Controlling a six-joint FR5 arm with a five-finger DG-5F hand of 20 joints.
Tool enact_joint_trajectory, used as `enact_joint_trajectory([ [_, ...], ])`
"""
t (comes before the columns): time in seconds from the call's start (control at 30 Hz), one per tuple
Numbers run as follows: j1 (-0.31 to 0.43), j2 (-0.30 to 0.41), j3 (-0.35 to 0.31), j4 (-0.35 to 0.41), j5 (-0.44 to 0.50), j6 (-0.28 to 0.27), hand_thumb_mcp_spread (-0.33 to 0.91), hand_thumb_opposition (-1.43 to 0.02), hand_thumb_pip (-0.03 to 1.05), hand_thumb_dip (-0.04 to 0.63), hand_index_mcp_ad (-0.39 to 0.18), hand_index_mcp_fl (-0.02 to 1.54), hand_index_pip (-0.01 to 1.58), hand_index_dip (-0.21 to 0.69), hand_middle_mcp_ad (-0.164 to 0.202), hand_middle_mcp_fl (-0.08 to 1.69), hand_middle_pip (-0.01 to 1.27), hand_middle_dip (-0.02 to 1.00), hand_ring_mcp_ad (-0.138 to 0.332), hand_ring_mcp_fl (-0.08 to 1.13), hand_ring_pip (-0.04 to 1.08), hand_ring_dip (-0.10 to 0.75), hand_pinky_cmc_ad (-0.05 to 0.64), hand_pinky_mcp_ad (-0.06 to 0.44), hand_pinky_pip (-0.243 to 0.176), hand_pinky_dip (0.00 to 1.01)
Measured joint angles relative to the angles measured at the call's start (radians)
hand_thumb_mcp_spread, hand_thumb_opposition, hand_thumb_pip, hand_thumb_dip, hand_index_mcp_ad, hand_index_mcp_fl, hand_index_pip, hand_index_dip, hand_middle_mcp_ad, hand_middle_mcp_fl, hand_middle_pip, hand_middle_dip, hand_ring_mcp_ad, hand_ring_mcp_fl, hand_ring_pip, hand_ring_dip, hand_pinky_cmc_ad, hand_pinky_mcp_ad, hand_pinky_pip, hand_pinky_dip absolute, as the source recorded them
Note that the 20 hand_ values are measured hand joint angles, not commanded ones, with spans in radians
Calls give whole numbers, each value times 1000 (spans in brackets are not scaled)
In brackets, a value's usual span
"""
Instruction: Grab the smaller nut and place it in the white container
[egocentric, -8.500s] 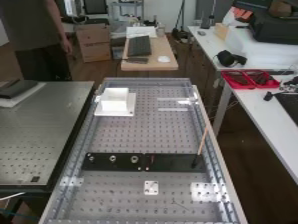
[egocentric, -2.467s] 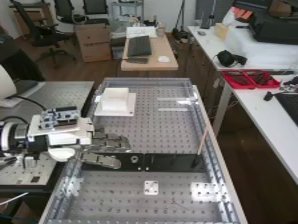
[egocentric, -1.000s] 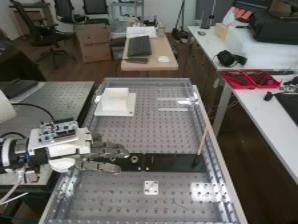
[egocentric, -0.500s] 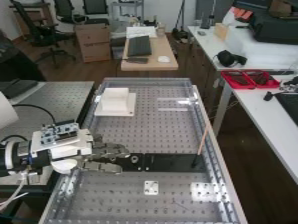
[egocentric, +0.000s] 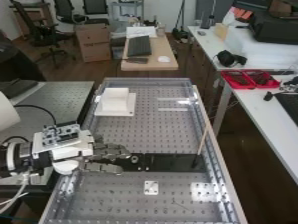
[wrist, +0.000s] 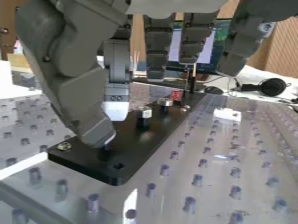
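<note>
The hand's (egocentric: 103, 157) fingers (wrist: 158, 55) hang spread and fairly straight above the black plate (wrist: 143, 147). Whether the thumb (wrist: 83, 100) touches it, I cannot tell.

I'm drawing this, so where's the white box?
In the high view, the white box stands on a white plate near the far left corner of the bench.

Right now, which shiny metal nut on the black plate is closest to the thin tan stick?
The silvery nut beside the small red patch; the other silvery nut sits farther from the stick.
</note>
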Motion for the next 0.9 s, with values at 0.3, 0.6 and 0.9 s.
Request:
enact_joint_trajectory([
  [0.3, -8, 13, -1, -40, 0, -21, 464, -873, 721, 253, -175, 101, 1559, 164, 37, 175, 126, 202, 108, 2, 98, 82, 346, 286, -26, 195],
  [0.6, -8, 9, -3, -25, 7, -11, 461, -876, 721, 251, -176, 86, 1555, 154, 38, 159, 124, 202, 108, 2, 98, 82, 346, 286, -26, 195],
  [0.9, -1, 4, 4, -42, 6, -21, 459, -873, 721, 251, -182, 86, 1555, 154, 37, 159, 124, 202, 108, 2, 98, 82, 346, 286, -26, 195],
])
